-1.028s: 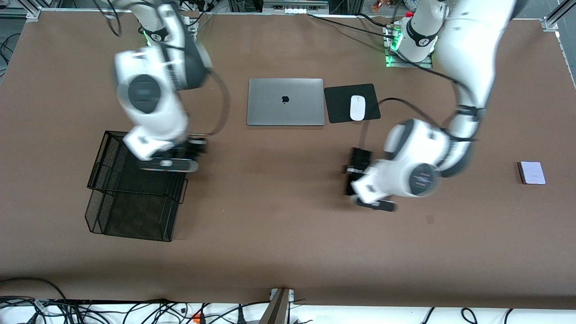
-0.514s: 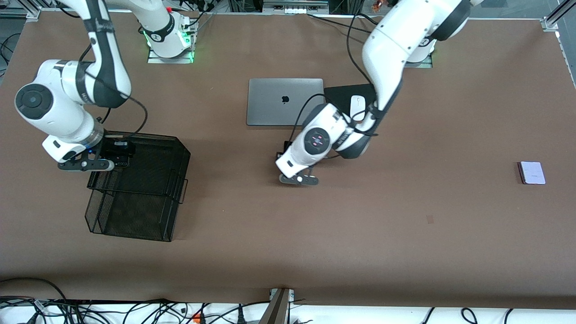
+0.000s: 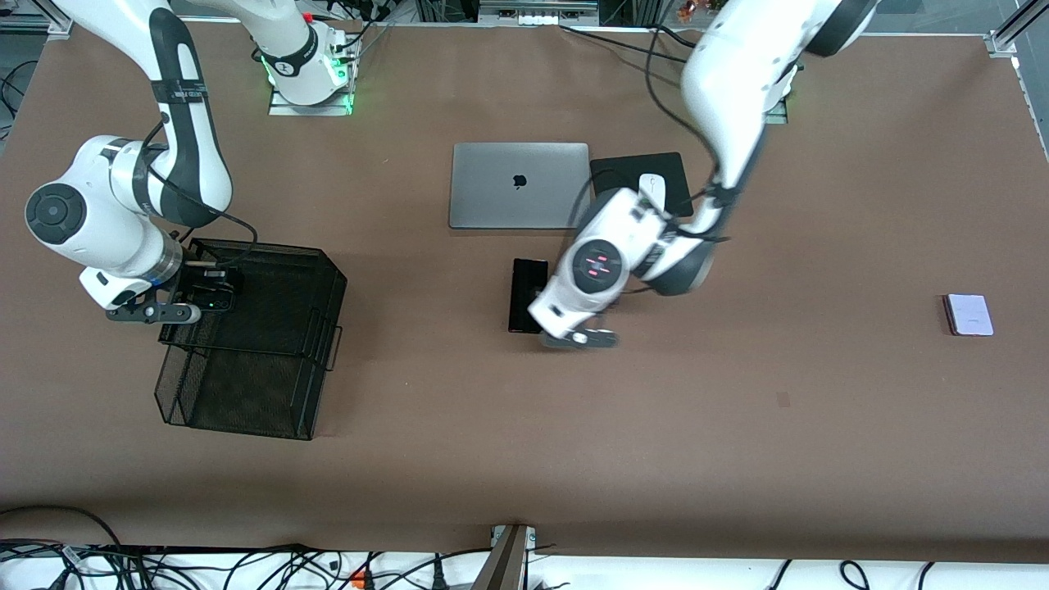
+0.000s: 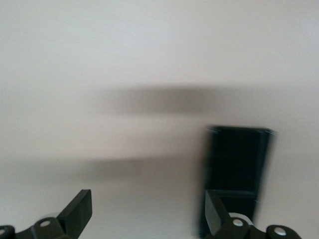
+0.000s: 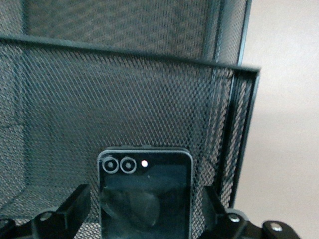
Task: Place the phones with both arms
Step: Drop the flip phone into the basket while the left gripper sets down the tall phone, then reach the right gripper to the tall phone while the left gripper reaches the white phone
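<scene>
- Front view: the right gripper (image 3: 176,307) hung over the upper tier of the black mesh tray (image 3: 324,315) at the right arm's end of the table. The left gripper (image 3: 578,334) hovered just beside the long slim black phone (image 3: 527,295), which lay flat on the table nearer the camera than the grey laptop (image 3: 519,185), its long axis running from laptop toward camera. The pale lavender phone (image 3: 969,315) lay well apart, toward the left arm's end. Both releases looked done; next, I judged, the left arm had to go for the lavender phone.
- Left wrist view: the fingers (image 4: 77,213) stood apart and empty, the slim phone (image 4: 238,167) flat on the table by one fingertip.
- Right wrist view: the fingers (image 5: 75,204) were spread, not gripping; the small squarish black phone (image 5: 145,194) lay between them in the mesh tray (image 5: 149,89), its camera-lens end pointing away from the gripper.
</scene>
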